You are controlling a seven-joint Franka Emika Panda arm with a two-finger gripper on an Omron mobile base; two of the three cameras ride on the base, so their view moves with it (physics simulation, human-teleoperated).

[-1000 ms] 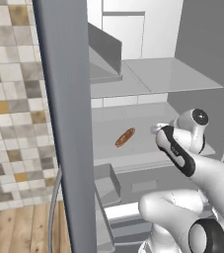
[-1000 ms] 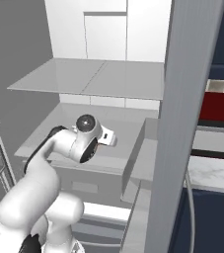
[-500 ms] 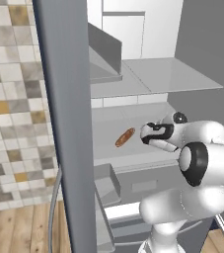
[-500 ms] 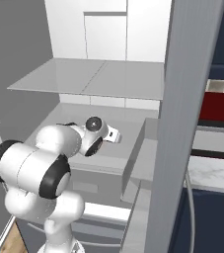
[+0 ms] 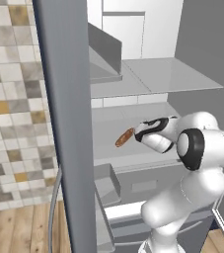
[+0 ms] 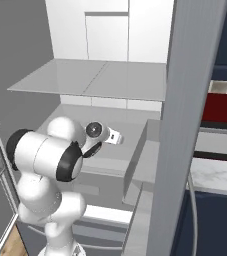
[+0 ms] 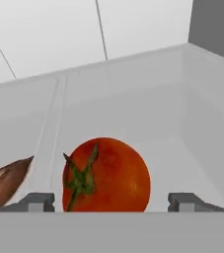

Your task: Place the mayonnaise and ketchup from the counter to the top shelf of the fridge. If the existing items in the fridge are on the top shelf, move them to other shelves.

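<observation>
Pincer (image 7: 111, 201) newly spread (around tomato (image 7: 106, 175))

The arm (image 5: 202, 148) is built of glossy white, rounded shells joined by black bands and dark round joint caps. Its bulbous links taper toward a slimmer white-and-black wrist (image 6: 101, 134) behind the jaws, whose small tips (image 7: 39, 201) are grey.

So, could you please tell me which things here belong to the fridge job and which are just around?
Part of the job:
- tomato, between the open pincer tips
- brown loaf
- shelf under the loaf
- fridge

Just around:
- tiled wall
- wooden floor
</observation>
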